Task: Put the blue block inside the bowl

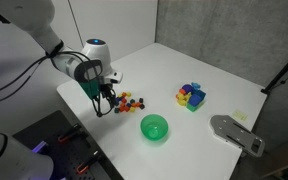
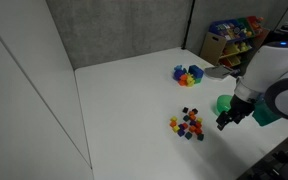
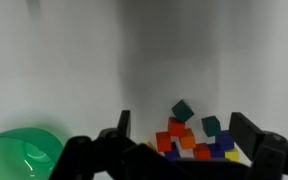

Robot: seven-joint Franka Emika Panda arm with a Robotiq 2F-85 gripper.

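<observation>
Tool (image 3: 178,118), jaws wide, hangs over the heap of small coloured blocks (image 3: 189,140) on the white desk (image 3: 184,50), where the tiny blue cube (image 3: 224,143) lies nearest the finger (image 3: 242,128) farther from the round green plastic bowl (image 3: 19,155).

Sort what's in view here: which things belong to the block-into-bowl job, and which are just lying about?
Part of the job:
- blue block, hard to single out among the small blocks
- green bowl
- gripper, open beside the blocks

Lying about:
- the rest of those blocks
- joined coloured pieces
- grey object beyond the bowl
</observation>
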